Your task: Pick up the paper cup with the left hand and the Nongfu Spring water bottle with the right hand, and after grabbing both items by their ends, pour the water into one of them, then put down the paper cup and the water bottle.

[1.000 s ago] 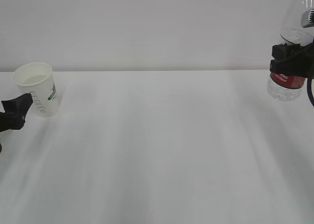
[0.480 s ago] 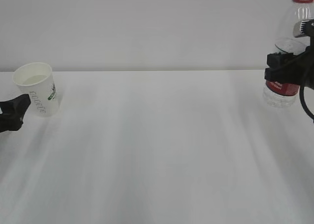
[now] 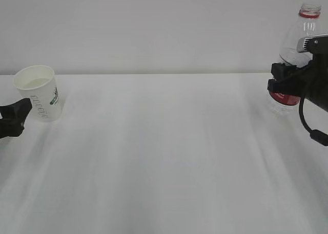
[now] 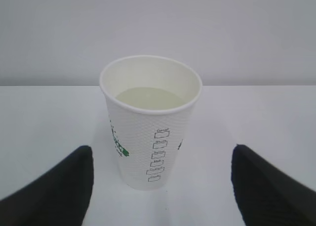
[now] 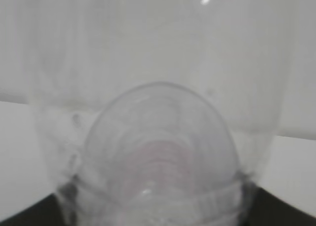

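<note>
Lower now, the bottle (image 3: pixel 296 65) stands upright near the desk's (image 3: pixel 164 157) right edge, pinched by the right hand's (image 3: pixel 289 80) fingers. Left hand's (image 4: pixel 160 186) fingers are spread wide, clear of the cup (image 4: pixel 151 121); its wrist view shows liquid inside.

Before you: one white table (image 3: pixel 164 167), matte, faint soft streaks of shading running toward you. Behind it, one plain pale grey wall (image 3: pixel 154 29), unmarked. Light even and diffuse; shadows weak.
</note>
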Robot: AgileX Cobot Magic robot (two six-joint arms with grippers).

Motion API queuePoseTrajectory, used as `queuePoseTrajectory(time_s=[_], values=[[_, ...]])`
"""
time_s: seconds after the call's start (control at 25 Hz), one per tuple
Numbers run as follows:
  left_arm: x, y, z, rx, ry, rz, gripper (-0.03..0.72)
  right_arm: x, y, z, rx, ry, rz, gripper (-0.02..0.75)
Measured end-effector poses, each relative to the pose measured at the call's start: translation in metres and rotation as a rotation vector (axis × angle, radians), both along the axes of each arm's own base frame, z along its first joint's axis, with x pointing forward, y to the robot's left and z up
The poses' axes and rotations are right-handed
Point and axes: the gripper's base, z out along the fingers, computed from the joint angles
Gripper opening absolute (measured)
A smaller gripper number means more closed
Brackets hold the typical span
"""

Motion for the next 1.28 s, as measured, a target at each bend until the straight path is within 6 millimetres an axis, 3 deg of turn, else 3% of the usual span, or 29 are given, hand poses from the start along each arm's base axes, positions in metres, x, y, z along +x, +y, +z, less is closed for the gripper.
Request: queuePoseTrajectory(time_s=[0.44,0.8,1.12,1.28], values=[[0.0,0.0,0.0,0.0,0.0,-0.001,0.631,0.008,-0.001,-0.03,0.007,-0.008,-0.013,0.36],[0.0,0.0,0.0,0.001,0.0,-0.002,0.625,0.008,-0.003,-0.032,-0.027,-0.012,-0.03,0.361],[0.0,0.0,0.0,0.001,0.0,-0.002,0.619,0.009,-0.003,-0.053,-0.026,0.031,-0.035,0.36],[0.0,0.0,0.0,0.001,0.0,-0.002,0.616,0.01,-0.003,-0.052,-0.025,0.02,-0.035,0.36]])
